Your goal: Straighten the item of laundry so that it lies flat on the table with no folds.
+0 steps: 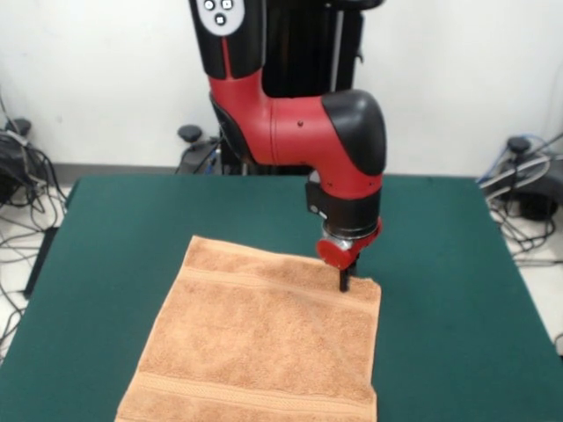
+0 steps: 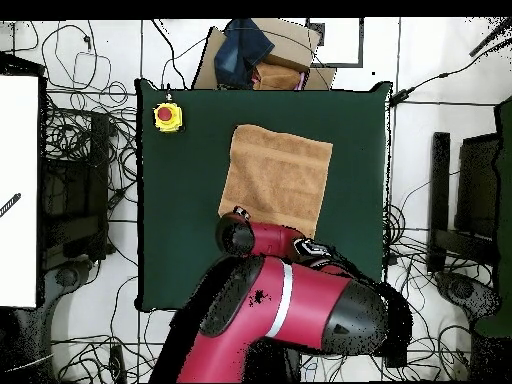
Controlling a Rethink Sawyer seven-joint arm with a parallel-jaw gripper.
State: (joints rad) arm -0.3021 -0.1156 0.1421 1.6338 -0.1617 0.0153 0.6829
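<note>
The item of laundry (image 1: 264, 338) (image 2: 277, 178) is a peach-orange terry towel, spread almost flat on the dark green table (image 1: 457, 264) (image 2: 175, 230), with woven bands near two edges. Its front edge runs off the bottom of the front view. My gripper (image 1: 345, 280) points straight down at the towel's far edge, close to the far right corner. Its narrow black tip is pinched together on the cloth there. From overhead, the red arm (image 2: 290, 300) covers the gripper and that corner of the towel.
A yellow box with a red button (image 2: 167, 117) sits on one table corner. A cardboard box with dark cloth (image 2: 262, 55) stands just beyond the table's edge. Cables and equipment lie on the floor around the table.
</note>
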